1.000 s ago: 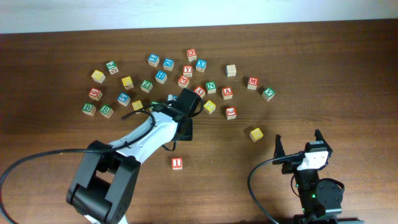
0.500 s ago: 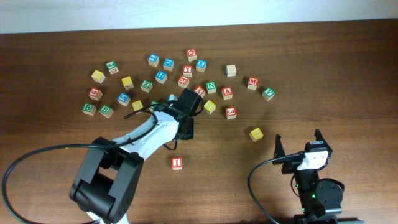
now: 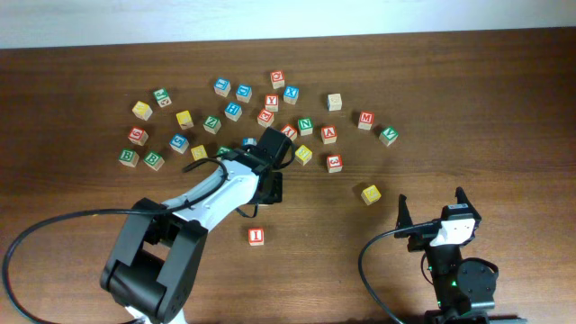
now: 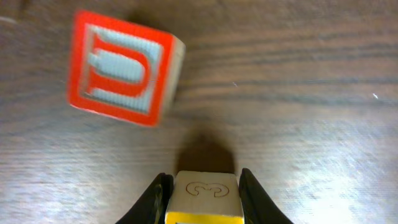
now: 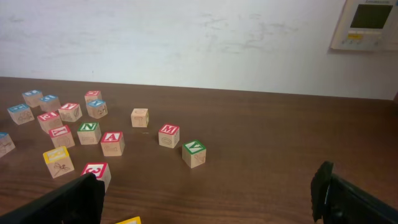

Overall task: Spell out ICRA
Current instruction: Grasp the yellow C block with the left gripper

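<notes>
Two pincers differ. The left pincer (image 4: pixel 204 186) pinches a yellow-faced cube (image 4: pixel 205 200), probably the C, seemingly just off the dark grained tabletop (image 4: pixel 311 93), ready to carry. The red I cube (image 3: pixel 256 236) lies alone nearer the robot. The right pincer (image 3: pixel 432 209) hovers spread. The cubes are pale wood, square, with carved sides.

From here I see a red cube marked 3 (image 3: pixel 334 163) on the wooden table (image 3: pixel 504 108). A red M cube (image 3: pixel 365 119) sits near a green V cube (image 3: pixel 388 135). A wall panel (image 5: pixel 367 25) hangs behind.
</notes>
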